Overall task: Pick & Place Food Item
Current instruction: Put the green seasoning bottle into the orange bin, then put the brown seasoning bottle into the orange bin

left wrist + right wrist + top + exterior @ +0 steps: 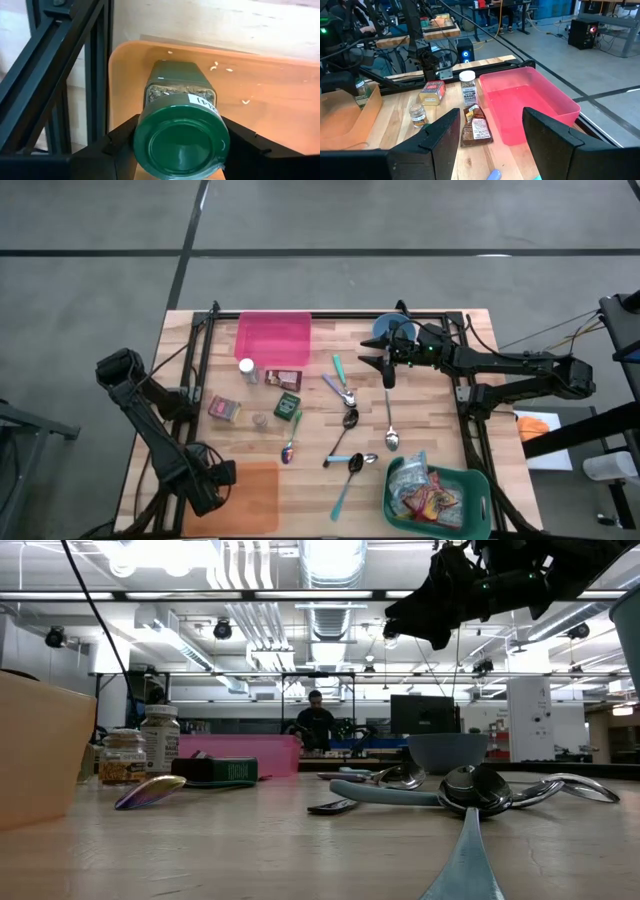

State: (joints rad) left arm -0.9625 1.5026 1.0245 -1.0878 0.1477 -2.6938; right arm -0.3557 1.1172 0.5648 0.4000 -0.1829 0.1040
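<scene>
The left gripper [177,150] sits at about seven o'clock on the pale wooden surface [430,420], over the edge of the shallow translucent orange plastic bin [255,495]. Its jaws stand part-way open and clamp the green-lidded glass spice jar [180,125], one dark finger on each side of the lid; the jar hangs over the orange bin's floor, which shows only a few pale specks.

The right gripper [388,370] hovers at about one o'clock, well above the surface, with its jaws apart and nothing between them. Just beside it, toward twelve o'clock, stands a blue-grey round bowl [392,330]; what lies in it cannot be told.

The bright pink rectangular plastic tray [273,340] at eleven o'clock holds nothing. Around its six o'clock edge lie a white-capped clear seasoning bottle [247,370], a brown flat food packet [284,379], a small green box [288,406] and a small yellow-and-red labelled packet [224,409].

The dark green plastic basket [470,480] at five o'clock is filled with colourful crinkled snack wrappers [430,500].

Several metal spoons [391,425], some with teal handles, lie scattered across the middle of the surface
</scene>
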